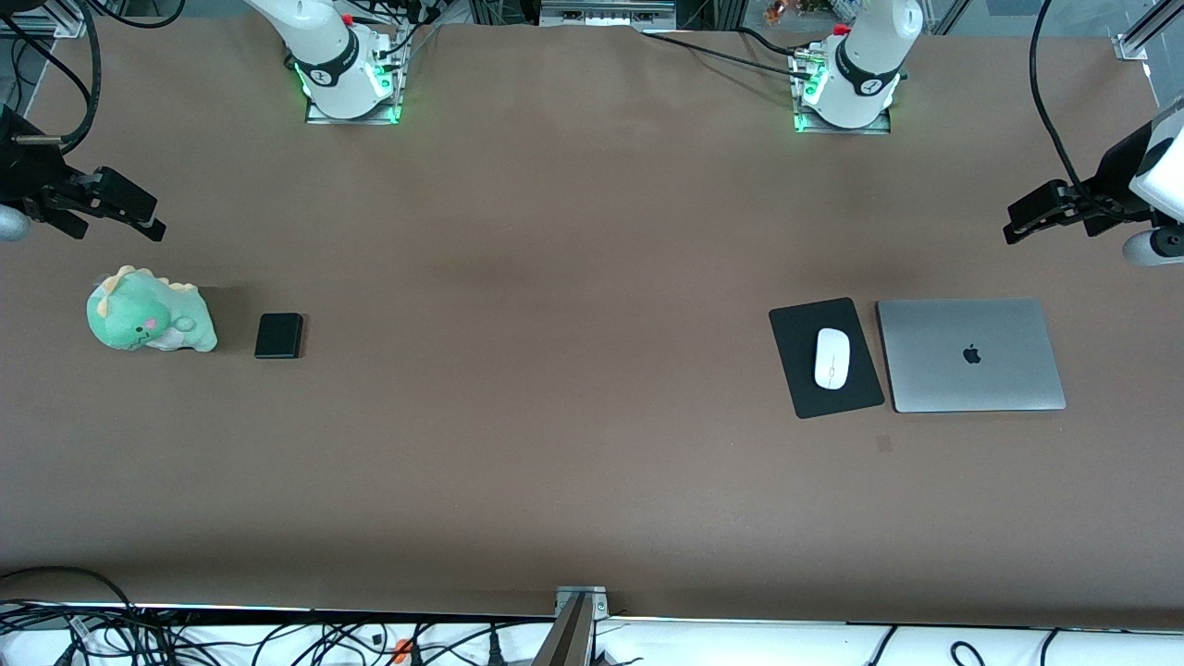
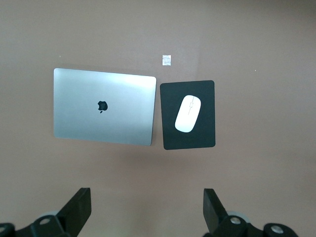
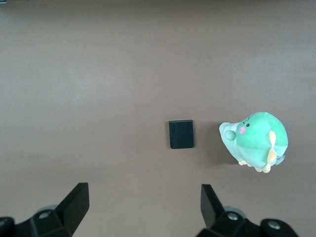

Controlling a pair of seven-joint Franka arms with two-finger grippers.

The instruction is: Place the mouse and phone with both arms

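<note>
The mouse (image 1: 832, 358) lies on a black mouse pad (image 1: 797, 370), toward the left arm's end of the table. A closed silver laptop (image 1: 971, 354) sits just beside the pad, apart from it. The phone (image 1: 278, 335) lies flat toward the right arm's end, near a green plush dinosaur (image 1: 148, 314). The left gripper (image 1: 1027, 222) hangs with fingers spread above the bare table, holding nothing. The right gripper (image 1: 139, 217) likewise hangs spread and empty. Nothing covers the mouse or the phone

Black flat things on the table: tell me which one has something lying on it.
The mouse pad, beside the laptop: the white mouse rests on it. The smaller black phone, beside the plush dinosaur, carries nothing.
</note>
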